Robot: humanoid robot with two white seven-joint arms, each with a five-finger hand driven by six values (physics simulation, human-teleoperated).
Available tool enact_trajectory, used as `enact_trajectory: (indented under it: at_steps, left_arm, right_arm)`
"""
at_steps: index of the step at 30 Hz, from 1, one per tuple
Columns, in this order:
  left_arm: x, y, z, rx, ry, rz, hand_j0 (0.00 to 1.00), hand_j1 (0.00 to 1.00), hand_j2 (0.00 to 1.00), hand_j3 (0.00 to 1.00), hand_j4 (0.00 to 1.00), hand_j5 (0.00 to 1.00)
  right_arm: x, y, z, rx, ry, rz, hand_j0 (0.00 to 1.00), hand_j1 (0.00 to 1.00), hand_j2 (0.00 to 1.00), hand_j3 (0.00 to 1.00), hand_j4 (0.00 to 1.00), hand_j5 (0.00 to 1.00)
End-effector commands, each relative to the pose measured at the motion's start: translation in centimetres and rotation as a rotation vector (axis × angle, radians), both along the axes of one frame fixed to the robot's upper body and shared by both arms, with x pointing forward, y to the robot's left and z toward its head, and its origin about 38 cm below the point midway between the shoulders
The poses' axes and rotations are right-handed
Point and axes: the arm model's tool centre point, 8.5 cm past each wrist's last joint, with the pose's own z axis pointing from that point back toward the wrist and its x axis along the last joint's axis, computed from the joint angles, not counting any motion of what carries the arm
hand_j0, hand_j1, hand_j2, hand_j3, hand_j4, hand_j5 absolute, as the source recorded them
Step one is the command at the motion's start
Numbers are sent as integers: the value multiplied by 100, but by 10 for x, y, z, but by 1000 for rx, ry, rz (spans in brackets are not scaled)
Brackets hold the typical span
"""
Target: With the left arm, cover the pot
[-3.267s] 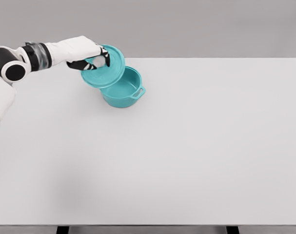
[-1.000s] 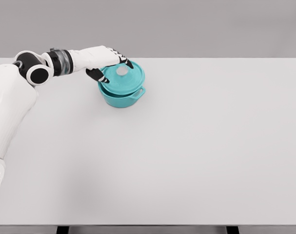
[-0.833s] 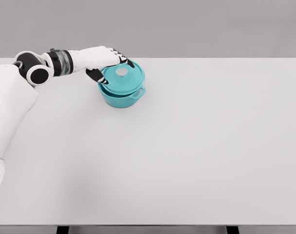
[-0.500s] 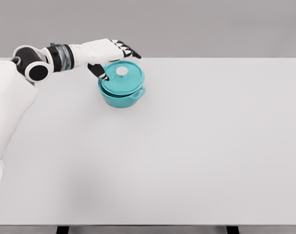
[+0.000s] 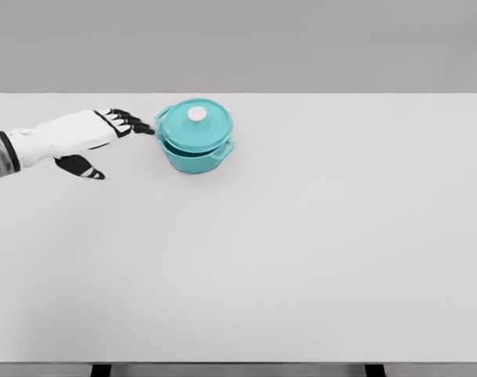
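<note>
One left hand [image 5: 73, 135] stretched flat beside the lidded teal pot [image 5: 196, 144], fingers [image 5: 132, 122] extended, spread, holding nothing.

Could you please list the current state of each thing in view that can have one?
pot: upright on the table, covered.
lid: seated on the pot, knob up, sitting slightly off-centre.
left hand: open, fingers extended, holding nothing, just left of the pot.
table: bears only the pot.
</note>
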Motion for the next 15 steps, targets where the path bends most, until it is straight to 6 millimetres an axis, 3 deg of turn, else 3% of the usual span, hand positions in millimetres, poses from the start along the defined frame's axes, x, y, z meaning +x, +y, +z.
enact_trajectory:
  at_steps: [1, 7, 15]
  left_arm:
    - [-9, 28, 49, -50, -93, 33, 100, 100, 100, 100, 100, 100]
    - [-15, 50, 35, -53, -54, 89, 100, 100, 100, 100, 100, 100]
    - [-14, 48, 38, -51, -63, 84, 100, 100, 100, 100, 100, 100]
  right_arm:
    - [0, 0, 0, 0, 1, 0, 100, 100, 100, 100, 100, 100]
    - [0, 0, 0, 0, -1, 0, 100, 100, 100, 100, 100, 100]
    - [0, 0, 0, 0, 1, 0, 100, 100, 100, 100, 100, 100]
